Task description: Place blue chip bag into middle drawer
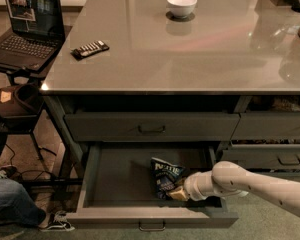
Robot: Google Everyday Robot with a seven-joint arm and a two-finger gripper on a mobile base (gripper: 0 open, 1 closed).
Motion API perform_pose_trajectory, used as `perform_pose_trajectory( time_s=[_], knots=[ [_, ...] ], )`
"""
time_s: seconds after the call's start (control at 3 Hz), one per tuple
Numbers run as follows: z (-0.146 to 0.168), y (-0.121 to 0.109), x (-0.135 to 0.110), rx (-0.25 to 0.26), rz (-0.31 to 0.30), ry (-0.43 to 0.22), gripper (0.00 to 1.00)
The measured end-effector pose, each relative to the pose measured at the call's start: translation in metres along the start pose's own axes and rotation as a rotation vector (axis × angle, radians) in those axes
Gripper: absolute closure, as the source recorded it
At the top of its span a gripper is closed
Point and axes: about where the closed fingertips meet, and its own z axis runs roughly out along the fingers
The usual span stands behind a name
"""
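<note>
camera view: the one view, looking down on the worktop [190, 54] and the drawers under its front edge.
middle drawer: the middle drawer [117, 179] was pulled well out, its dark floor bare on the left half and its light front [150, 218] nearest the camera.
blue chip bag: the blue chip bag [165, 175] was inside the drawer, right of centre, standing crumpled and tilted rather than flat, white lettering facing up.
end effector: the end effector [178, 194] was low inside the drawer at the bag's lower right corner, touching or just beside it – whether it was grasping or had released could not be told.
arm: the white arm [260, 186] came in from the right, crossing over the drawer's right wall.
top drawer: the drawer above [151, 126] was closed, its front overhanging the back part of the open one.
step in hand: by my judgement the bag was at its place and letting go and drawing out were what remained.
risk, bag: if the foil clung to the end effector as it lifted, the bag could be dragged up and over the front.
risk, height: the upright bag might catch under the top drawer when the middle one is pushed shut.
risk, arm: a withdrawal straight sideways could knock the right wall – up first looked safer.
bystander: a person's shod foot was near the drawer's left front corner.
</note>
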Motion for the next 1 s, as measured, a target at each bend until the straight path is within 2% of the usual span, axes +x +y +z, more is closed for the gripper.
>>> perform_pose_trajectory(
  time_s=[0.67, 1.0],
  knots=[
    [0.0001, 0.0, 0.0, 0.0, 0.0, 0.0, 0.11],
    [0.0001, 0.0, 0.0, 0.0, 0.0, 0.0, 0.0]
  ],
)
